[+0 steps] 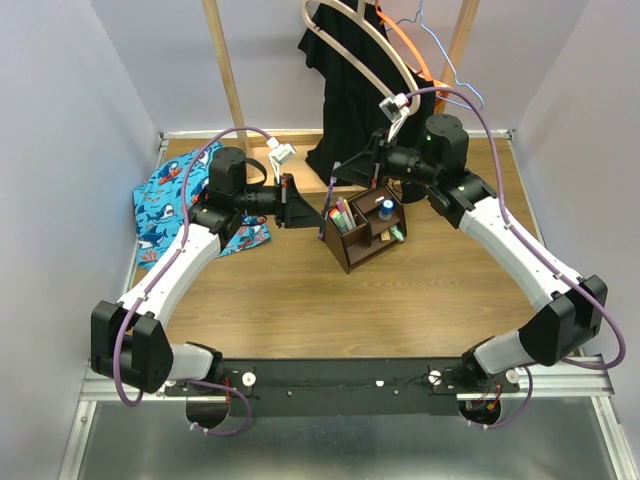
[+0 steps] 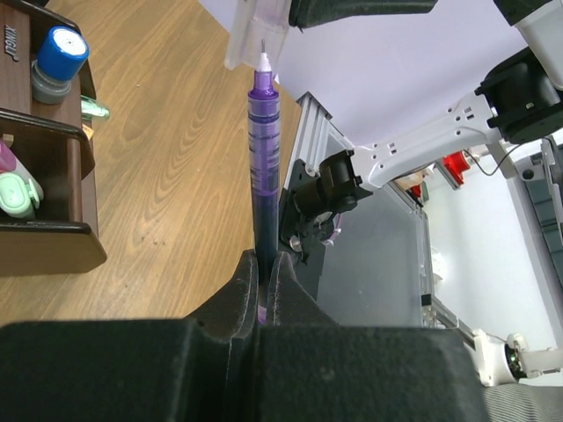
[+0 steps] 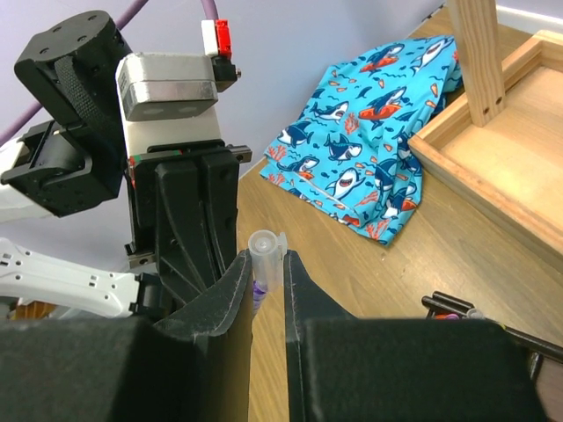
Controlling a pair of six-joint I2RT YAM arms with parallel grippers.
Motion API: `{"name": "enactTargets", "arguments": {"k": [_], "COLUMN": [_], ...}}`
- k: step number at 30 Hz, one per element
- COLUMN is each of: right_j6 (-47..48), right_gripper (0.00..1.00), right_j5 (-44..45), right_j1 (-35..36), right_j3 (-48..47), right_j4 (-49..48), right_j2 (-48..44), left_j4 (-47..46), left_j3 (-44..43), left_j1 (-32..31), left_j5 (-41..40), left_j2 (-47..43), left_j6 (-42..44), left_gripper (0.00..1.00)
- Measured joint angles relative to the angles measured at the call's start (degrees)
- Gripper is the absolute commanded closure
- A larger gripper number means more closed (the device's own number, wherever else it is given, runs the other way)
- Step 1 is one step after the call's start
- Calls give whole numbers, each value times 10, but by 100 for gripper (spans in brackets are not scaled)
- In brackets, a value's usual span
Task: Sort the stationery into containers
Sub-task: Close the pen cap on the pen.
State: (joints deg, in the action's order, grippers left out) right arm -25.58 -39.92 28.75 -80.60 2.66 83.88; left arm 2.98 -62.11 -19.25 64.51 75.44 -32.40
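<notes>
My left gripper (image 2: pixel 261 272) is shut on the thin purple pen (image 2: pixel 262 167) and holds it above the table, left of the dark brown organizer (image 1: pixel 365 238). My right gripper (image 3: pixel 266 264) is shut on the pen's clear cap (image 3: pixel 266 257), which sits at the pen's white tip (image 2: pixel 263 61). The two grippers meet just left of the organizer in the top view, left (image 1: pixel 298 205) and right (image 1: pixel 350 185). The organizer holds the blue bottle (image 1: pixel 386 208) and several markers (image 1: pixel 343 215). In the left wrist view the bottle (image 2: pixel 57 54) and a pale green marker (image 2: pixel 18 195) show in its slots.
A blue shark-patterned cloth (image 1: pixel 165 205) lies at the far left, also in the right wrist view (image 3: pixel 369 167). The light wooden rack base (image 1: pixel 300 165) with two posts stands at the back, with a black garment (image 1: pixel 350 90) on hangers. White walls enclose the table.
</notes>
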Motion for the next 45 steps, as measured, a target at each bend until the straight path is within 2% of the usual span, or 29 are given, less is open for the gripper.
{"name": "enactTargets", "arguments": {"k": [24, 32, 39, 45], "right_j6": [-8, 18, 16, 6], "right_gripper": [100, 100, 99, 99], "right_j5": [-32, 4, 4, -61], "right_j1": [-8, -9, -10, -13], "right_j3": [14, 14, 20, 20], "right_j4": [-17, -7, -4, -9], "right_j2": [15, 12, 11, 33], "left_j4": [-9, 16, 111, 201], "left_j3": [-5, -31, -64, -68], "left_j1": [0, -3, -8, -19], "left_j5": [0, -17, -64, -121], "left_j2": [28, 40, 38, 18], "left_j6": [-7, -6, 76, 196], "left_gripper": [100, 100, 100, 100]}}
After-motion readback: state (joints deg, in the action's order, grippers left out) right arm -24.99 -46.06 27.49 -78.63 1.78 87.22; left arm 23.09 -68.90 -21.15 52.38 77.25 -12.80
